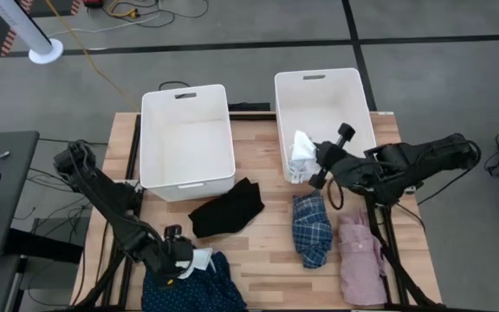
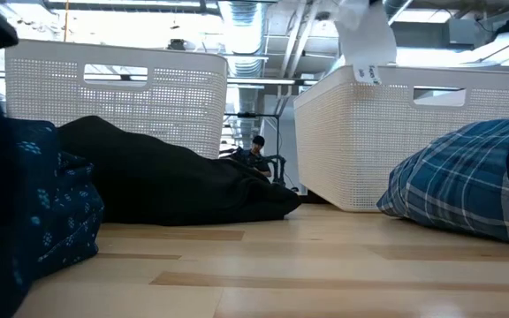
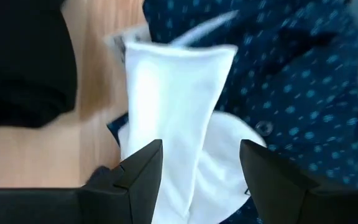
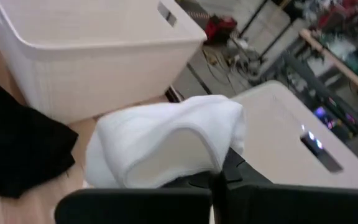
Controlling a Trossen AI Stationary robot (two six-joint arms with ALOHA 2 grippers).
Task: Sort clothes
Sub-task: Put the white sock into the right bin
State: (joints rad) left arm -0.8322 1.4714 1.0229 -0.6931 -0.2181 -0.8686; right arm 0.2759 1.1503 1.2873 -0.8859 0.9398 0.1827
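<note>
While the right gripper (image 1: 312, 161) jaws clamp a white garment (image 1: 300, 156) over the right bin (image 1: 326, 87), its tag unreadable, left gripper (image 1: 191, 263) jaws straddle a white piece (image 3: 173, 118) on the navy patterned garment (image 1: 193, 290), grip unclear

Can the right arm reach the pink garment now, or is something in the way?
Probably not yet: the right gripper is shut on a white garment over the right bin. The pink garment itself lies uncovered.
</note>
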